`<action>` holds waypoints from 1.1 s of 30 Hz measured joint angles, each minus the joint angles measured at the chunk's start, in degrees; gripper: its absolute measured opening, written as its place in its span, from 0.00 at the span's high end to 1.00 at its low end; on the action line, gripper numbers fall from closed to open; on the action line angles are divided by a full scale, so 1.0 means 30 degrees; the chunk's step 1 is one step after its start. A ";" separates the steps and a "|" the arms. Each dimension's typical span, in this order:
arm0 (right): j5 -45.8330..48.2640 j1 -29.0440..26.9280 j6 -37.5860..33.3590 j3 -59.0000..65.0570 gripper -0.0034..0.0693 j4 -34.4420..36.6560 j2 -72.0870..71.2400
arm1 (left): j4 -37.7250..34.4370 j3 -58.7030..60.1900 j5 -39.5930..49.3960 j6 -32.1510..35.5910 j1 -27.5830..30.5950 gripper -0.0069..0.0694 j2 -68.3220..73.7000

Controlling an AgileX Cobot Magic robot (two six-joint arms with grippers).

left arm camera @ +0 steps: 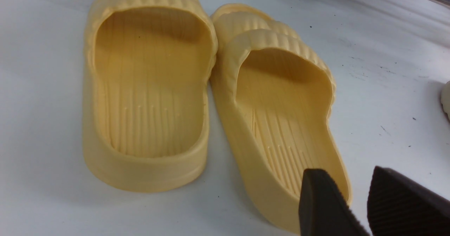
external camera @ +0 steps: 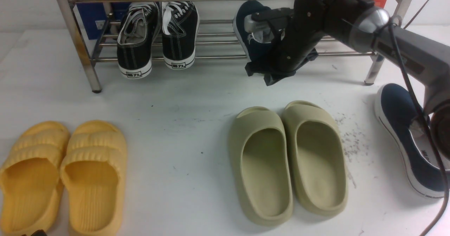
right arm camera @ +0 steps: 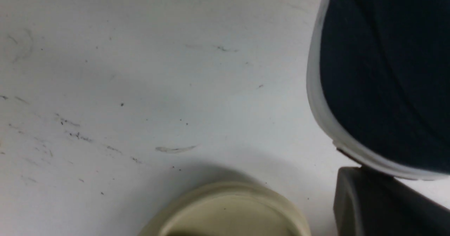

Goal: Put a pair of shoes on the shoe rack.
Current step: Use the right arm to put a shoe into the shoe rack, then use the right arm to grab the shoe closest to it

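On the shoe rack [external camera: 79,43], lower bars, sits one navy slip-on [external camera: 254,48], seen in front and right wrist views & partly behind the right arm. Its mate [external camera: 400,123] lies on the white floor [external camera: 182,99] far right, off the rack. Right wrist view adds what front can't: a finger [right arm camera: 369,201] of the right claw [external camera: 270,72] right against a white sole rim w/ navy canvas above, and the toe of one of the olive slides [right arm camera: 225,208] nearby. That navy shoe is the one on the rack. Right claw is closed, just in front of the rack; whether it pinches anything, can't tell. Left wrist view alone shows the left claw [left arm camera: 348,179]: fingers apart, empty, over the yellow slides [left arm camera: 147,88]. Rack holds black lace-ups [external camera: 179,35] on its left part, navy shoe to their right. Navy pair: dark blue canvas, white rubber soles, pale lining, no laces
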 joint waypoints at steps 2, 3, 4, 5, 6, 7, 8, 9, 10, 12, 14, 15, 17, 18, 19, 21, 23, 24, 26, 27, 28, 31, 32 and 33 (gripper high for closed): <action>-0.0333 0.0000 0.0000 0.0006 0.95 0.0295 0.0005 | 0.0000 0.0000 0.0000 0.0000 0.0000 0.62 0.0000; -0.0333 0.0000 0.0000 0.0023 0.95 0.0316 0.0005 | 0.0000 0.0000 0.0000 0.0000 0.0000 0.62 0.0000; -0.0644 0.0000 0.0000 0.0021 0.94 0.0411 0.0005 | -0.0018 0.0000 0.0000 0.0000 0.0000 0.62 0.0000; -0.0871 0.0017 0.0000 0.0021 0.94 0.0464 0.0005 | -0.0018 0.0000 0.0000 0.0000 0.0000 0.62 0.0000; -0.1042 0.0017 0.0000 0.0021 0.94 0.0577 0.0021 | -0.0018 0.0000 0.0000 0.0000 0.0000 0.62 0.0000; -0.1237 0.0017 0.0000 0.0021 0.94 0.0650 0.0021 | -0.0018 0.0000 0.0000 0.0000 0.0000 0.62 0.0000; -0.1379 0.0017 0.0000 0.0021 0.94 0.0712 0.0021 | -0.0033 0.0000 0.0000 0.0000 0.0000 0.62 0.0000; -0.1575 0.0017 0.0000 0.0021 0.94 0.0737 0.0021 | -0.0033 0.0000 0.0000 0.0000 0.0000 0.62 0.0000; -0.1602 0.0017 0.0000 0.0021 0.93 0.0737 0.0021 | -0.0033 0.0000 0.0000 0.0000 0.0000 0.62 0.0000; -0.1871 0.0017 0.0000 0.0021 0.93 0.0737 0.0021 | -0.0033 0.0000 0.0000 0.0000 0.0000 0.62 0.0000; -0.2175 0.0017 0.0000 0.0028 0.93 0.0737 0.0041 | -0.0033 0.0000 0.0000 0.0000 0.0000 0.62 0.0000; -0.2217 0.0017 0.0000 0.0028 0.92 0.0737 0.0061 | -0.0033 0.0000 0.0000 0.0000 0.0000 0.62 0.0000; -0.2216 0.0017 0.0000 0.0028 0.92 0.0737 0.0060 | -0.0033 0.0000 0.0000 0.0000 0.0000 0.62 0.0000; -0.2215 0.0017 0.0000 0.0028 0.92 0.0737 0.0060 | -0.0033 0.0000 0.0000 0.0000 0.0000 0.62 0.0000; -0.2070 0.0017 0.0000 0.0028 0.92 0.0764 0.0060 | -0.0033 0.0000 0.0000 0.0000 0.0000 0.62 0.0000; -0.1629 0.0017 0.0000 0.0028 0.92 0.0885 -0.0038 | -0.0033 0.0000 0.0000 0.0000 0.0000 0.62 0.0000; -0.0544 0.0000 0.0000 0.0028 0.91 0.1220 -0.0278 | -0.0033 0.0000 0.0000 0.0000 0.0000 0.62 0.0000; 0.0285 0.0000 -0.0019 0.0028 0.91 0.1418 -0.0555 | -0.0033 0.0000 0.0000 0.0000 0.0000 0.62 0.0000; 0.1844 0.0000 -0.0342 0.0028 0.90 0.1735 -0.1150 | -0.0033 0.0000 0.0000 0.0000 0.0000 0.62 0.0000; 0.2165 0.0000 -0.0432 0.0028 0.90 0.1758 -0.1298 | -0.0033 0.0000 0.0000 0.0000 0.0000 0.62 0.0000; 0.3706 0.0000 -0.0834 0.0028 0.90 0.1826 -0.2097 | -0.0033 0.0000 0.0000 0.0000 0.0000 0.62 0.0000; 0.5029 0.0000 -0.1324 0.0028 0.90 0.1735 -0.3249 | -0.0033 0.0000 0.0000 0.0000 0.0000 0.62 0.0000; 0.5167 0.0000 -0.1431 0.0126 0.90 0.1564 -0.3729 | -0.0033 0.0000 0.0000 0.0000 0.0000 0.62 0.0000; 0.5167 0.0000 -0.1429 0.0212 0.90 0.1454 -0.3960 | -0.0033 0.0000 0.0000 0.0000 0.0000 0.62 0.0000</action>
